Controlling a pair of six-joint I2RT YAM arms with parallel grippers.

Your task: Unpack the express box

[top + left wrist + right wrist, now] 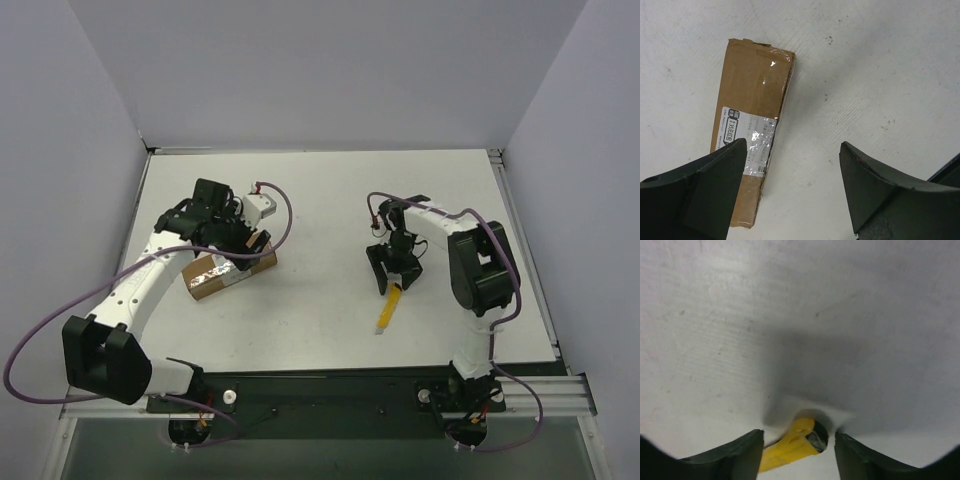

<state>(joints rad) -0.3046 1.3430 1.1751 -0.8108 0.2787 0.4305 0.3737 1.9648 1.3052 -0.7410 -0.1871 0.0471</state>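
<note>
The express box (212, 278) is a small brown cardboard parcel with a white label under shiny tape, lying closed on the left of the white table. In the left wrist view the express box (752, 105) runs lengthwise under my left finger (705, 190). My left gripper (793, 145) hangs open above its right edge, its other finger over bare table. In the top view the left gripper (238, 255) covers the box's far end. My right gripper (395, 282) stands open low over the upper end of a yellow utility knife (388, 312). That knife (790, 445) lies between the parted fingers of the right gripper (799, 434), with a gap on each side.
The table (330, 200) is white, closed in by grey walls at the back and both sides. A black rail (330, 385) with both arm bases runs along the near edge. Purple cables loop off each arm.
</note>
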